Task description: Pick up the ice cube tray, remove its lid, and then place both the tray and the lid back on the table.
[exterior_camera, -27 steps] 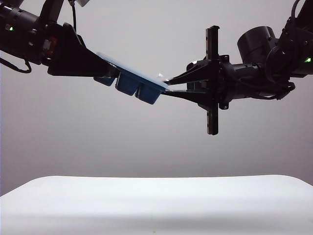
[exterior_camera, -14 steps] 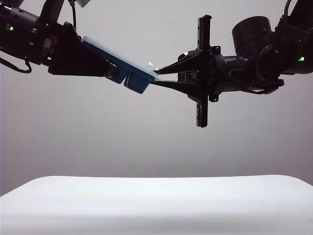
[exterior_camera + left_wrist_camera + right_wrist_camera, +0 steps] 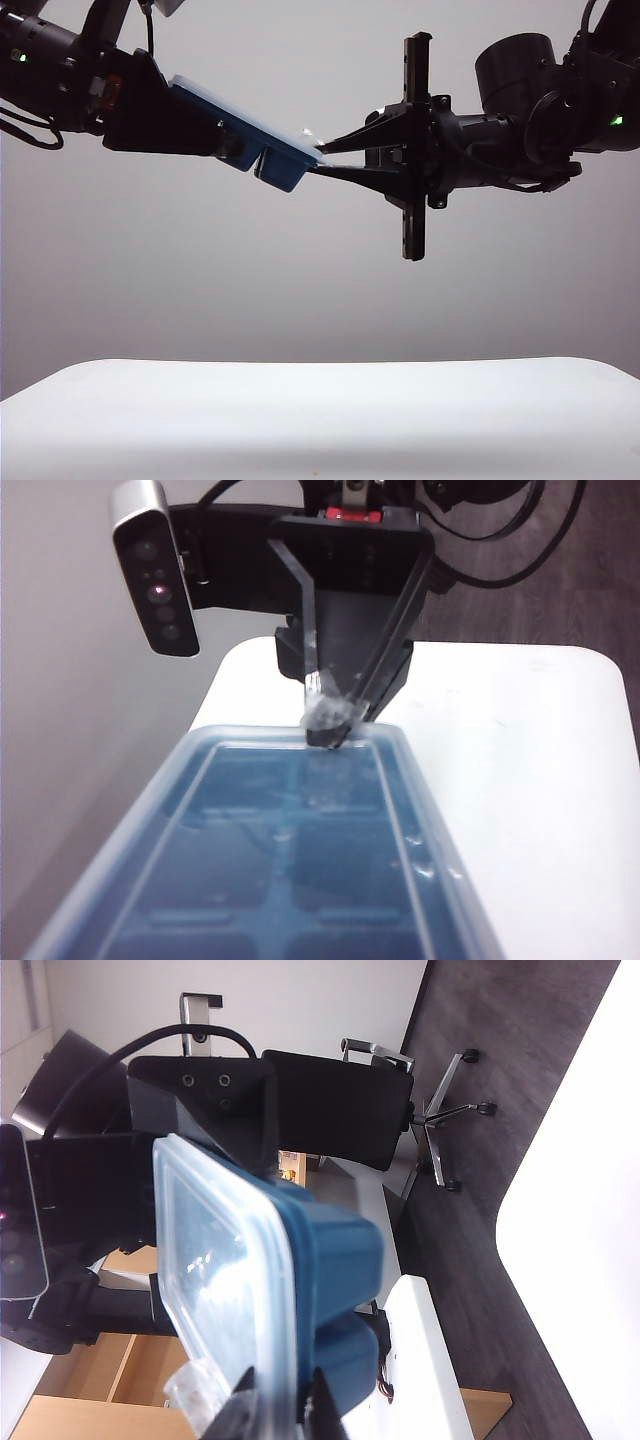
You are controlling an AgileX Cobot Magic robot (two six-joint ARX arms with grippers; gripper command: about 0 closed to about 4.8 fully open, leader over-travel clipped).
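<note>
The dark blue ice cube tray (image 3: 285,170) hangs high above the white table (image 3: 320,420), tilted down toward the right. The translucent lid (image 3: 225,110) still covers it. My left gripper (image 3: 235,142) grips the tray's upper left end; its fingers are hidden in the left wrist view, where the covered tray (image 3: 290,880) fills the foreground. My right gripper (image 3: 318,158) is shut on the lower right end. In the right wrist view its fingers (image 3: 280,1415) pinch the lid (image 3: 205,1250) at its rim, against the tray (image 3: 335,1260). The left wrist view shows those fingertips (image 3: 328,735) at the lid's far edge.
A vertical black bar (image 3: 415,150) crosses my right wrist, close to the tray's end. The table (image 3: 520,760) lies far below both arms. An office chair (image 3: 330,1110) and dark floor sit beyond the table's edge.
Over the second, my right gripper rose and shifted left, its wrist rolling. The tray's right end lifted and the tray slid left, so my left gripper hides more of its compartments. Over the last half second, almost nothing moved.
</note>
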